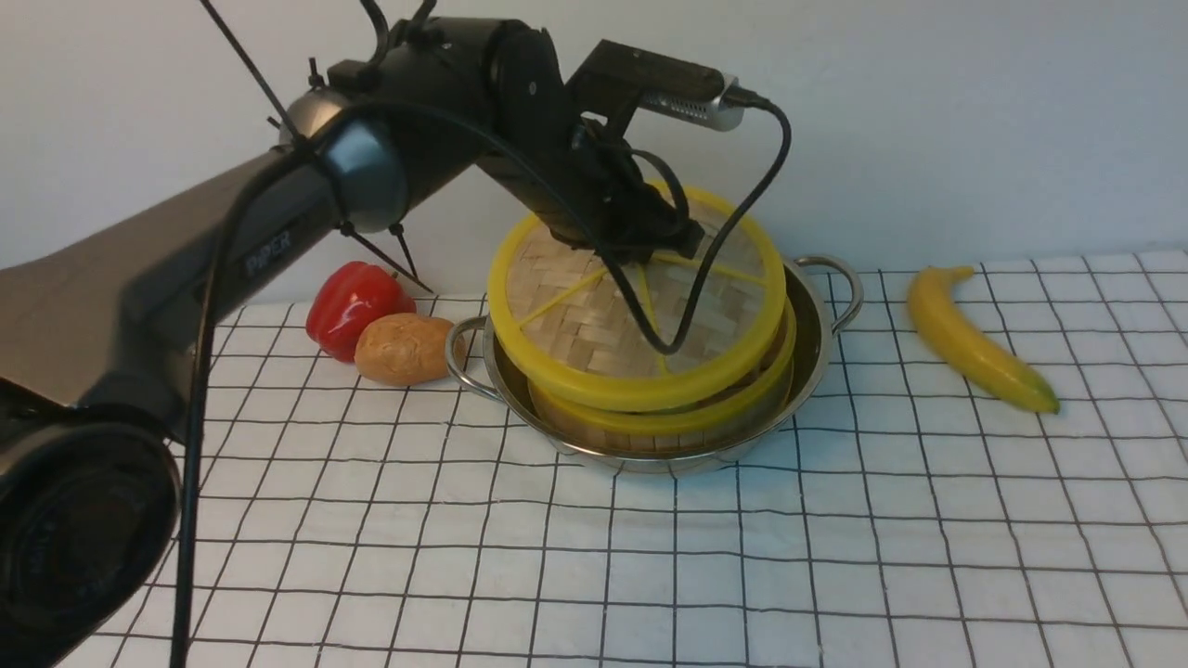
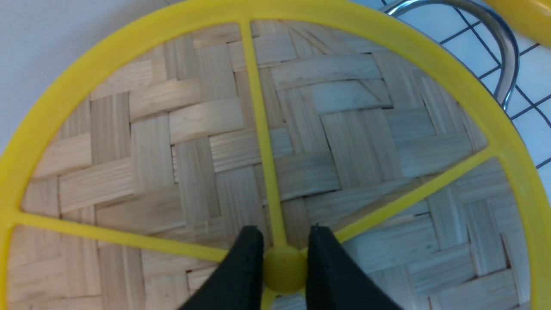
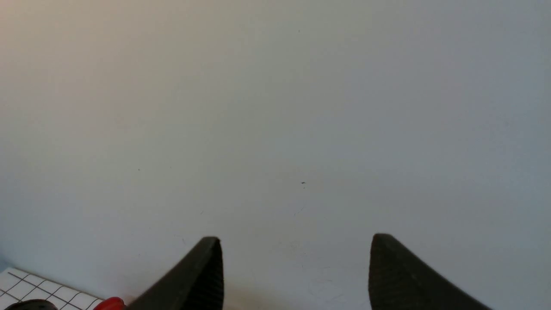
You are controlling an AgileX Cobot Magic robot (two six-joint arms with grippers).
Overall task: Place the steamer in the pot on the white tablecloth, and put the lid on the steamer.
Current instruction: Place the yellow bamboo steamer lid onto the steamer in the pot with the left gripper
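Note:
The steamer sits inside the steel pot on the white grid tablecloth; only its yellow rim and part of its bamboo wall show. The lid, a woven disc with a yellow rim and spokes, is held tilted just above the steamer, its near edge low and its far edge raised. My left gripper is shut on the lid's central yellow hub, one black finger on each side. The lid fills the left wrist view. My right gripper is open, empty, facing the bare wall.
A red bell pepper and a potato lie just left of the pot's left handle. A banana lies on the cloth to the right. The wall runs close behind the pot. My left arm reaches in from the left.

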